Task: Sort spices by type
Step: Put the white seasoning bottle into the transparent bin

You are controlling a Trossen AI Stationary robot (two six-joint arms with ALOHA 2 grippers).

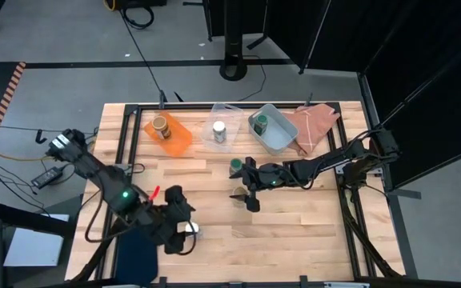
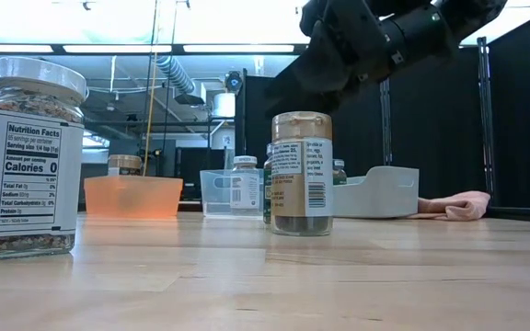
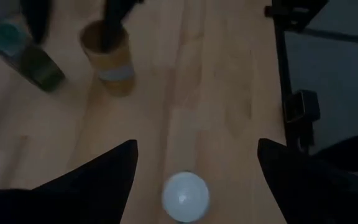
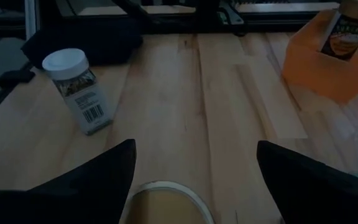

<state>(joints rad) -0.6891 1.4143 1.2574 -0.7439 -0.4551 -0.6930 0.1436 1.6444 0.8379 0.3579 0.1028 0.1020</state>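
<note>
Three spice jars stand loose on the table: a white-lidded one (image 1: 190, 230) near the front left, a tan-topped one (image 1: 238, 196) in the middle, and a green-lidded one (image 1: 236, 166) just behind it. My left gripper (image 3: 197, 146) hangs open over the white-lidded jar (image 3: 185, 197), slanting down, with its fingers on either side and clear of the jar. My right gripper (image 4: 194, 146) is open above the tan-topped jar (image 4: 166, 202), which shows between its fingers. In the low view the right gripper (image 2: 339, 55) is just over the tan lid (image 2: 302, 119).
Along the far edge stand an orange tray (image 1: 178, 142) with a tan-topped jar, a clear tray (image 1: 229, 112) with a white-lidded jar, and a grey-blue tray (image 1: 282, 138) with a green-lidded jar. A pink cloth (image 1: 314, 124) lies at the far right. Bare wood lies between the arms.
</note>
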